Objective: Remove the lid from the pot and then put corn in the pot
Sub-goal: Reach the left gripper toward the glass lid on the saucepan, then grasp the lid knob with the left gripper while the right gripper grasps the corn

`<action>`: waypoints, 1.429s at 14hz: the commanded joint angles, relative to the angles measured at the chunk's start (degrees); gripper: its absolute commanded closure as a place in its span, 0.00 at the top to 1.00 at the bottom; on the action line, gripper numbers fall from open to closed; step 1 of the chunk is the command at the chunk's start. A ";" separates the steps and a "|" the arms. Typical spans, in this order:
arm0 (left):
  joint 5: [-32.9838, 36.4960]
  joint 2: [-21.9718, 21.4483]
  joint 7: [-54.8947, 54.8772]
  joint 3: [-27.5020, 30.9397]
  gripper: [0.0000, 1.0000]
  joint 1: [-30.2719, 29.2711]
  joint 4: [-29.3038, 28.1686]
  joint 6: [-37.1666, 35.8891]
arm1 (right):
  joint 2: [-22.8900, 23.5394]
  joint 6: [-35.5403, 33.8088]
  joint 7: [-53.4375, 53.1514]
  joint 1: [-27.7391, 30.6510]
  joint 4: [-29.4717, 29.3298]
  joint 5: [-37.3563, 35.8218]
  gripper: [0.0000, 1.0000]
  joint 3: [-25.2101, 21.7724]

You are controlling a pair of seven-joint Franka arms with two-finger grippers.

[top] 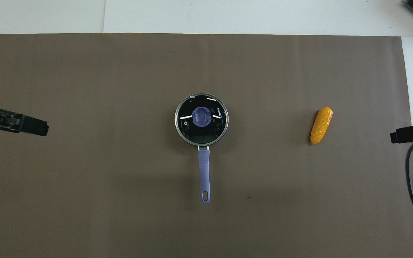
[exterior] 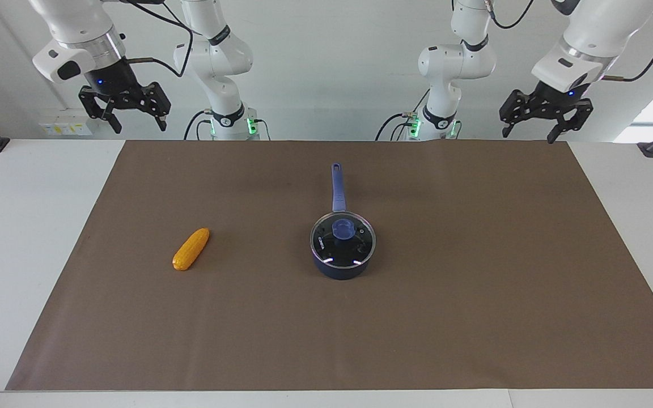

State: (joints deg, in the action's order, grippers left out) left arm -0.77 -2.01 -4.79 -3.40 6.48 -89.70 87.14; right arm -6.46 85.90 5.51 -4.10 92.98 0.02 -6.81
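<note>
Lid on pot | corn apart | left gripper, right gripper wide, raised

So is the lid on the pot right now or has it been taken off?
On. The lid sits flat on the rim of the pot, its blue knob centred, and neither gripper is near it.

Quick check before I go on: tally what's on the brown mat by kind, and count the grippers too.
Pot: 1
Lid, resting on the pot: 1
Corn: 1
Grippers: 2, the left gripper and the right gripper, both open and empty
Total: 5
</note>
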 commanded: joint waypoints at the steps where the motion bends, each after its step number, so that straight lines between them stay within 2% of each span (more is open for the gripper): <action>1: -0.20 3.32 3.91 0.76 1.00 7.13 -1.44 5.22 | -1.45 1.20 0.29 0.50 3.43 0.07 1.00 -0.13; 3: -0.20 4.73 5.31 0.76 1.00 10.12 -1.44 7.25 | -1.54 4.69 -0.15 0.76 7.19 0.33 1.00 0.04; 5: 0.15 6.75 10.04 0.76 1.00 14.07 -1.18 9.62 | -0.93 11.71 -1.64 -0.03 11.59 0.94 1.00 0.31; 7: 0.68 10.00 17.06 0.68 1.00 18.03 -0.57 12.60 | 3.27 19.27 -2.26 -0.11 14.07 1.12 1.00 0.57; 9: 0.86 12.37 22.34 0.50 1.00 20.06 -0.39 15.85 | 8.80 24.82 -2.35 -0.11 13.99 1.12 1.00 0.57; 11: 3.38 18.68 28.76 0.50 1.00 25.49 3.19 16.92 | 14.34 29.74 -2.35 -0.03 14.07 1.21 1.00 0.57; 12: 4.54 21.06 31.14 0.50 1.00 26.30 5.13 17.27 | 16.11 32.55 -2.44 -0.03 14.07 1.21 1.00 0.57; 16: 4.90 25.99 36.77 0.50 1.00 29.73 8.12 21.93 | 19.28 35.04 -6.30 -0.38 14.77 1.21 1.00 0.57; 18: 4.81 28.63 37.66 0.50 1.00 29.74 10.94 22.72 | 23.05 39.49 -12.17 -1.25 15.65 1.21 1.00 0.57; 20: 4.73 30.14 39.42 0.50 1.00 29.65 11.65 25.00 | 24.03 41.71 -12.37 -0.47 18.80 1.21 1.00 0.57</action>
State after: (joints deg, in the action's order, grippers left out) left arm 3.03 25.62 32.82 -3.62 35.61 -81.05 110.83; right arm 16.22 124.37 -5.42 -5.27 109.11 0.75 -6.28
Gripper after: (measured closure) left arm 0.000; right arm 0.000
